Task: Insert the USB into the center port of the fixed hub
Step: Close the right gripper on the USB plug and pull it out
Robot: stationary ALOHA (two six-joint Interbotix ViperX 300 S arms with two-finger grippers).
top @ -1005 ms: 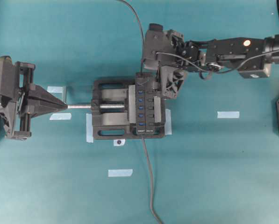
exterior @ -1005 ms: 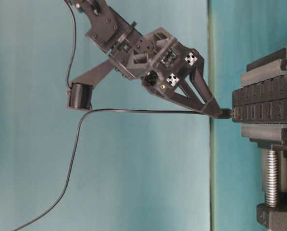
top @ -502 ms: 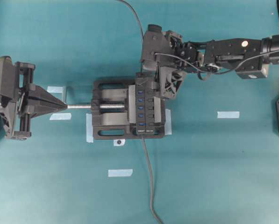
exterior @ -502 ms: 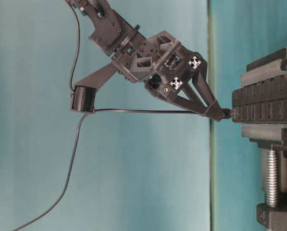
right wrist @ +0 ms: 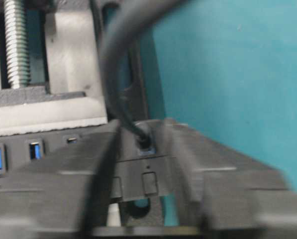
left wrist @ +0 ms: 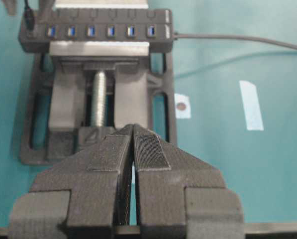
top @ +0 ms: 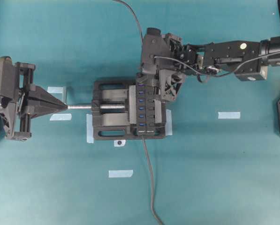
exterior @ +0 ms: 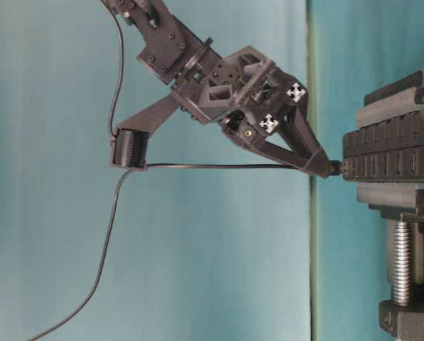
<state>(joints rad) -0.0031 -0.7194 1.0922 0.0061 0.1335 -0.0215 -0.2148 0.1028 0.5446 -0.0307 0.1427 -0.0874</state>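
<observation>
The fixed hub point(top: 151, 108) sits clamped in a black vise, its row of blue slots facing up. The center port point(top: 141, 108) is open and empty; it also shows in the left wrist view point(left wrist: 91, 31). My right gripper point(top: 147, 84) is shut on the USB point(exterior: 334, 169), pressing the plug against the hub's far end slot point(left wrist: 30, 22), not the center one. Its thin cable point(exterior: 197, 165) trails away. How deep the plug sits is hidden by the fingers point(right wrist: 188, 164). My left gripper point(top: 62, 106) is shut and empty, left of the vise.
The vise point(top: 109, 126) has a silver screw point(top: 79, 106) pointing at my left gripper. The hub's thicker grey cable point(top: 149, 178) runs to the near edge. Tape strips point(top: 229, 115) point(top: 120, 173) lie on the teal mat.
My right gripper's body has shifted left and tilted while its tip and the plug stayed at the hub's end slot. The left arm has not moved.
</observation>
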